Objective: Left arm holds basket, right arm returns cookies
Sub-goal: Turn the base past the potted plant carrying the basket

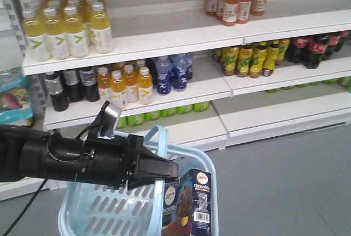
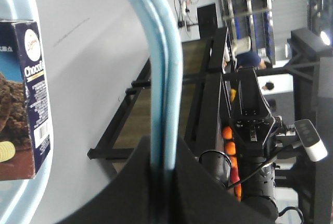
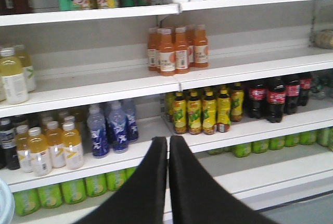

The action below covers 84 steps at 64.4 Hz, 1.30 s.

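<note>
basket (image 1: 74, 203) held, cookies (image 1: 193, 203) not yet returned
your left gripper (image 1: 171, 171) clamps its handle (image 2: 164, 78); cookies stand inside it, i think; right gripper (image 3: 167, 177) closed, empty, facing shelves (image 3: 104, 86).

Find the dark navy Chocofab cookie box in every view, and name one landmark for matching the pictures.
Exterior front: bottom centre-right; the dark navy cookie box stands upright inside the light blue slotted plastic basket, at its right side.
Left wrist: the box fills the left edge at mid-height, barcode showing.
Right wrist: not in view.
Landmark: the curved light blue handle, beside the box in both views that show it.
</note>
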### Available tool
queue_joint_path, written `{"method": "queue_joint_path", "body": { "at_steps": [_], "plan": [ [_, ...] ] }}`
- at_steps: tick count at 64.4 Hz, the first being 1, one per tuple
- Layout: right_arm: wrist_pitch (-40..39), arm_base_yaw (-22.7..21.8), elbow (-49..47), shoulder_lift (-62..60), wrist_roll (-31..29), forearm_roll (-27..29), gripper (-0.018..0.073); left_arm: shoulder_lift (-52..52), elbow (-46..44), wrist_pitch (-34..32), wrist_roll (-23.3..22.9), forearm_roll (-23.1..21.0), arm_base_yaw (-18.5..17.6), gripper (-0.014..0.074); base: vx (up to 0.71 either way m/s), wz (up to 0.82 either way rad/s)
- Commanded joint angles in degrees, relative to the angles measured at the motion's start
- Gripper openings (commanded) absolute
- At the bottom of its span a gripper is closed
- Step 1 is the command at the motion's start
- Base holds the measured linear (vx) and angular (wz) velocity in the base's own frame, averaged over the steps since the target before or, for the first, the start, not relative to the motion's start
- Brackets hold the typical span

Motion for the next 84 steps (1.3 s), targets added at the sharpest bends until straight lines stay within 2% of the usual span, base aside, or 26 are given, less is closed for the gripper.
{"method": "queue_joint_path", "body": {
  "at_steps": [1,84],
  "plan": [
    [-4.38,-0.29,-0.03,-0.61,0.08,-0.16,-0.0008,-2.65,-1.41,4.24,0.69,-4.59,-0.15,-0.0006,0.28,-0.57],
    [-4.38,-0.29,-0.03,-0.61,0.08,-0.16,-0.0008,-2.65,-1.41,4.2,0.69,-4.57,-0.15,-0.0006,0.16,-0.66]
  ]
}}
